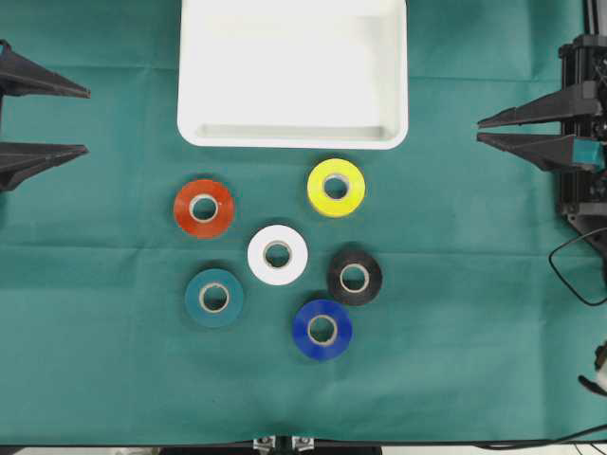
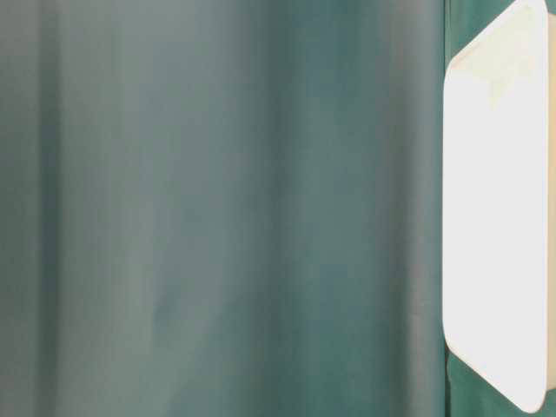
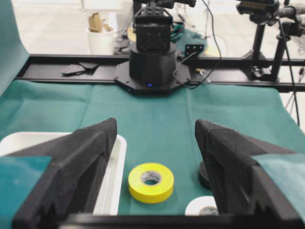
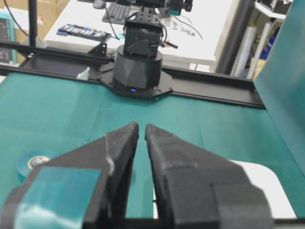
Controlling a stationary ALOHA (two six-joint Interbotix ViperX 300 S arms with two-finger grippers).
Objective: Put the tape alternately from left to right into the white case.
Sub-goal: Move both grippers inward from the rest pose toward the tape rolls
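I count six rolls of tape lying flat on the green cloth, all outside the white case and just below its near rim: red-orange, yellow, white, black, teal and blue. I can read no writing on any roll or on the case. The case holds nothing. From above, my left gripper sits at the left edge with its jaws spread, empty; my right gripper at the right edge has its fingers nearly pressed together, pinching nothing. Both wrist views show the opposite arm's base. The table-level view is a blur of green beside the case.
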